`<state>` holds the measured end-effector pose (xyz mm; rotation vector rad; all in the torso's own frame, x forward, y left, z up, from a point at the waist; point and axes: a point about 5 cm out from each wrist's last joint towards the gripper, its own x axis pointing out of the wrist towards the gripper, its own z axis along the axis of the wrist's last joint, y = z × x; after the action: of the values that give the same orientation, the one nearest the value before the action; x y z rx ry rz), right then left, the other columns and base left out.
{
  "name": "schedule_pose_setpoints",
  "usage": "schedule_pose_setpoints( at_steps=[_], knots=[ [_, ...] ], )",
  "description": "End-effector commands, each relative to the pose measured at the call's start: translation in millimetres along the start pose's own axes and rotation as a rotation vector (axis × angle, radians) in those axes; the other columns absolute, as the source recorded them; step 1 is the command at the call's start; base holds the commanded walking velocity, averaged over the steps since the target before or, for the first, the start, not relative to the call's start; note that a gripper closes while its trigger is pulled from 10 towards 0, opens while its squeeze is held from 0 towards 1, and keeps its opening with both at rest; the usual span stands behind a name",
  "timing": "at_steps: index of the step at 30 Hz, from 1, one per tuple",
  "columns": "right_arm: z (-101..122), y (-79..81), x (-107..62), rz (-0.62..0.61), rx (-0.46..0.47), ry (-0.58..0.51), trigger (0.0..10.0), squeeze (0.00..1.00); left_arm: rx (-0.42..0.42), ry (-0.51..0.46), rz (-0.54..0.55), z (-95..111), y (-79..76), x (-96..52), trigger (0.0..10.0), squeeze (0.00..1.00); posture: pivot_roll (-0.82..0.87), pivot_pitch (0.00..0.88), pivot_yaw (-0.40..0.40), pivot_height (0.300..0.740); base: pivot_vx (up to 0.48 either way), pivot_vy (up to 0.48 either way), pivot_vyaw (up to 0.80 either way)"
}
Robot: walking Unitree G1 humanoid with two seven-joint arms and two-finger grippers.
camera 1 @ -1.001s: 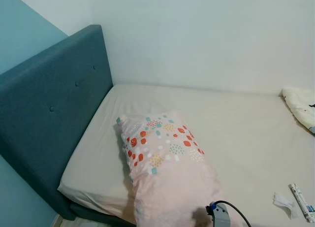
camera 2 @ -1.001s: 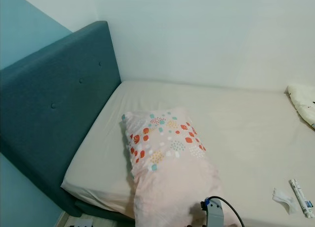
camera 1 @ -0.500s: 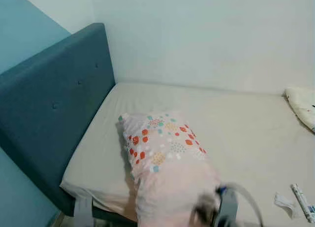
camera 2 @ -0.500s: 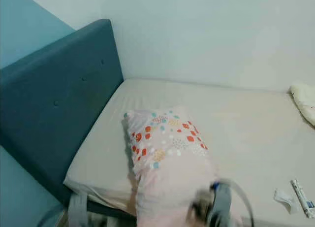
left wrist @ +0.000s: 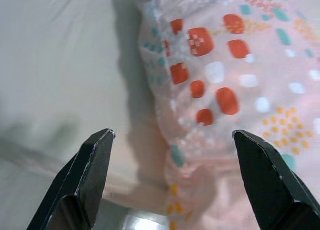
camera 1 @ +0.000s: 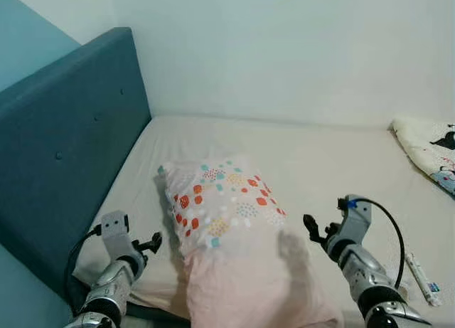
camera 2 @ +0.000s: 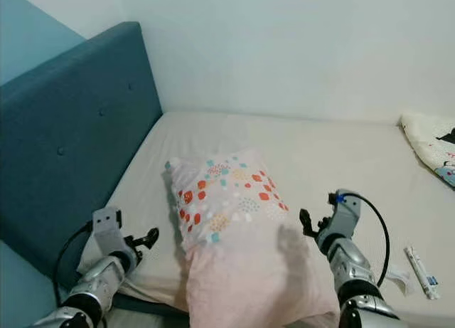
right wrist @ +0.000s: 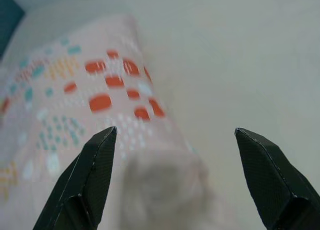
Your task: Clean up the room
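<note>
Since the frame a second ago I have both arms raised into the head view, where before I had just a bit of the right one at the bottom edge. The camera has swung a little too, so the whole bed sits shifted in the picture. The pillow lies on the mattress as it did.

My left claw (camera 1: 151,242) hovers over the near corner of the mattress (camera 1: 334,164), just to the left of the pillow (camera 1: 234,250). Its fingers (left wrist: 87,177) are spread wide apart and hold nothing. Through the left wrist camera I see the dotted end of the pillow (left wrist: 235,80) ahead of that claw, mostly toward one finger, with bare sheet toward the other.

My right claw (camera 1: 313,228) hovers on the other side of the pillow, just beside its right edge, over bare sheet. Its fingers (right wrist: 95,175) are also spread wide and empty. In the right wrist camera the pillow (right wrist: 100,115) lies ahead and below, nearer one finger, with plain mattress by the other.

So the pillow sits between my two claws, touched by neither as far as I can tell. Its patterned end, with red, teal and orange spots, points away from me toward the far wall, and its plain pink end comes toward me.

Off to the right of the right claw, a small tube (camera 1: 421,279) lies on the mattress with a crumpled bit of white paper (camera 2: 398,279) beside it. A folded blanket (camera 1: 426,146) rests at the far right edge.
</note>
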<state>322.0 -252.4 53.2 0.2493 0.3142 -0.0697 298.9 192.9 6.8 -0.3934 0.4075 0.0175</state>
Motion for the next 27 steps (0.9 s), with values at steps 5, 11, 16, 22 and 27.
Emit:
schedule_pose_setpoints(
  at_steps=[5, 11, 16, 22, 27],
  knots=[
    [6, 1.9, 0.9, 0.021, 0.01, -0.022, 10.0, 0.0, -0.036, -0.004, -0.022, -3, -7.3, 1.1, 10.0, 0.0, -0.04, 0.0, -0.027, 0.69, 0.0, 0.0, 0.0],
    [7, 7.4, 2.7, 0.054, 0.002, -0.022, 10.0, 0.0, -0.086, 0.002, -0.056, -7, -14.6, 1.9, 10.0, 0.0, -0.04, 0.0, -0.026, 0.67, 0.0, 0.0, 0.0],
    [10, 11.4, 4.6, 0.071, 0.002, -0.024, 10.0, 0.0, -0.12, 0.0, -0.092, -5, -17.0, 3.1, 10.0, 0.0, -0.03, 0.0, -0.03, 0.65, 0.0, 0.0, 0.0],
    [11, 13.6, 5.3, 0.085, -0.005, -0.023, 10.0, 0.0, -0.143, -0.009, -0.143, -1, -22.3, 4.9, 10.0, 0.0, -0.03, 0.0, -0.032, 0.635, 0.0, 0.0, 0.0],
    [10, 11.4, 4.3, 0.091, -0.015, -0.016, 10.0, 0.0, -0.173, -0.046, -0.218, 13, -37.0, 11.1, 10.0, 0.0, -0.04, 0.0, -0.034, 0.615, 0.0, 0.0, 0.0]
  ],
)
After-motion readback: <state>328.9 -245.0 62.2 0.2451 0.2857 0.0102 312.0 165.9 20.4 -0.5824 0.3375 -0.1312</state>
